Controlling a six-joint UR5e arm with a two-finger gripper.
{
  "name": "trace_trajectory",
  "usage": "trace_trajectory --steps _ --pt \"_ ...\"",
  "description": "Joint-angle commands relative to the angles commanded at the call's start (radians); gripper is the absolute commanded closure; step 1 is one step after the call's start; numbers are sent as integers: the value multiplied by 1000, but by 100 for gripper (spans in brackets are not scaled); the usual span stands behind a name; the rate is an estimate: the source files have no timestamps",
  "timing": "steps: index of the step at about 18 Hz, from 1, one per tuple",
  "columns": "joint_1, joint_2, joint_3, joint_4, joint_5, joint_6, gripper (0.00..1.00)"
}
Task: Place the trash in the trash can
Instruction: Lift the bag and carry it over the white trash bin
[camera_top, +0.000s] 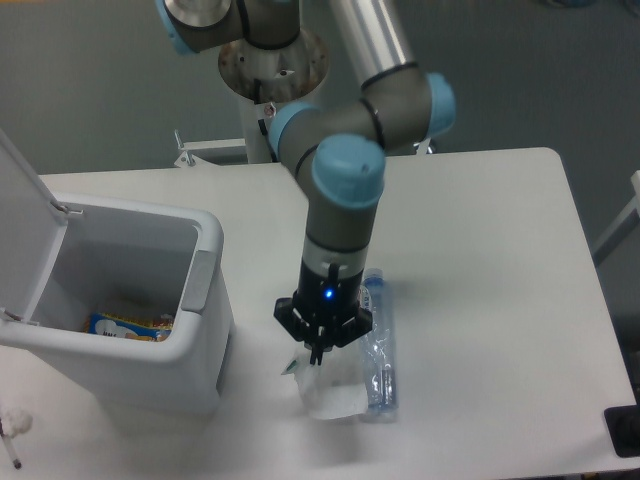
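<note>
The crumpled translucent-white wrapper (333, 393) hangs from my gripper above the white table (480, 260), its green corner (291, 367) at the left. The crushed clear bottle (379, 350) with bluish label lies lengthwise on the table below it. My gripper (316, 358) points down at a slant over the wrapper's upper left edge. Its fingers are drawn together and look pinched on the wrapper, which is lifted off the table. The white trash can (205, 300) stands at the left with its flip lid (25, 210) raised and its grey front tab (198, 280) facing the gripper.
Inside the trash can lies a yellow and blue packet (125, 325). The arm's base column (270, 70) stands at the table's back edge. A small white object (14, 425) lies at the front left. A black block (625, 430) sits at the front right corner.
</note>
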Motion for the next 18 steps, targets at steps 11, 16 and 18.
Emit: trace_trajectory --steps 11,16,18 --pt "-69 206 45 -3 -131 -74 100" --pt "-184 255 -18 -3 -122 -112 100" --pt "-219 253 -32 -3 -122 -112 90"
